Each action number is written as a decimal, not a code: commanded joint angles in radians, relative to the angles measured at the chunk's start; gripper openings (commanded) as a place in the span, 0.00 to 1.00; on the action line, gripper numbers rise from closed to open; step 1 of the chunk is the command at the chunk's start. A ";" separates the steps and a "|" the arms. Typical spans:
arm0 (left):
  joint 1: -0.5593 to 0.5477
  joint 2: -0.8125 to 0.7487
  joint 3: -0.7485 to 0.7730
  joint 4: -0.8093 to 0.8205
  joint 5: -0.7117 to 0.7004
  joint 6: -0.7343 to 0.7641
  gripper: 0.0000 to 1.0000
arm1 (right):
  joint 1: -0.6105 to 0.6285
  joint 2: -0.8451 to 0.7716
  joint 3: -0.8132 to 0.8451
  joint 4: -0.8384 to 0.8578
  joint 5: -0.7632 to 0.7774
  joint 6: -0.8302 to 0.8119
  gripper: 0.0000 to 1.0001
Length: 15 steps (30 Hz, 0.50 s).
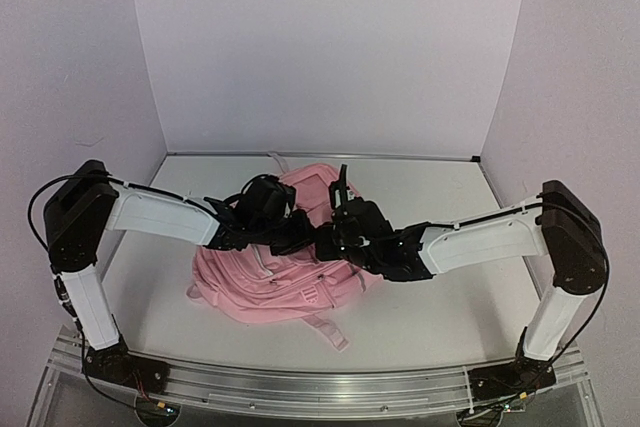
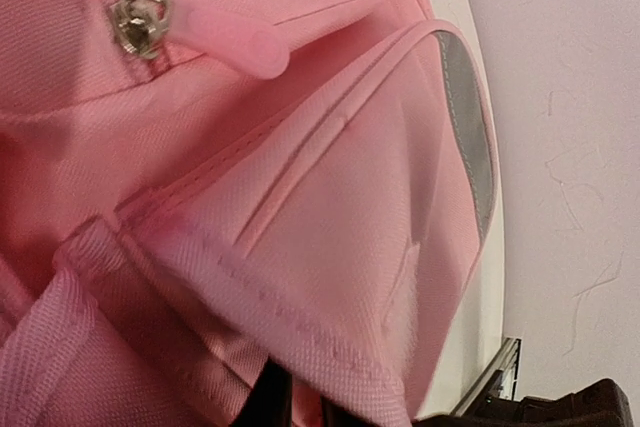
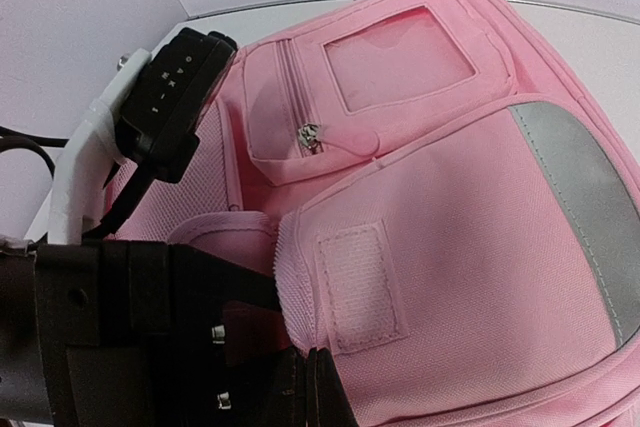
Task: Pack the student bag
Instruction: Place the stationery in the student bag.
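White walls are enclosing a pale table (image 1: 440,317) where two robot arms are leaning in from opposite sides over the student bag (image 1: 270,287), which is lying flat at the middle of the surface, front pockets facing up and one strap (image 1: 328,332) trailing toward the near edge. From the left, the left arm (image 1: 160,215) is reaching across the bag's upper half, its left gripper (image 1: 292,235) pressing down into the pink cloth. Its wrist view is showing dark fingers (image 2: 270,402) poking out under a stitched fold of the bag, so whether they are pinching the fabric or merely lying against it cannot be told. A metal zip pull (image 2: 140,22) with a pink tab is sitting on a pocket seam close by, and a grey strip (image 2: 470,137) is curving along the bag's edge. At the centre the two wrists are nearly meeting above the bag. From the right, the right arm (image 1: 490,237) is stretching in low, with the right gripper (image 1: 328,239) resting on the front pocket; its fingers (image 3: 322,397) are pressed together at the pocket's edge, just beside a pale fastening patch (image 3: 358,282) and below a clear window pocket (image 3: 400,57).
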 commanded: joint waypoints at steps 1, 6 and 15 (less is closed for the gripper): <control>0.007 -0.199 -0.056 -0.064 -0.019 0.030 0.20 | 0.016 -0.028 0.000 0.057 -0.023 0.012 0.11; 0.039 -0.374 -0.084 -0.292 0.020 0.070 0.42 | 0.016 -0.092 -0.018 0.049 -0.059 0.007 0.34; 0.114 -0.612 -0.215 -0.377 0.063 0.006 0.61 | -0.022 -0.150 0.000 -0.052 -0.052 0.013 0.43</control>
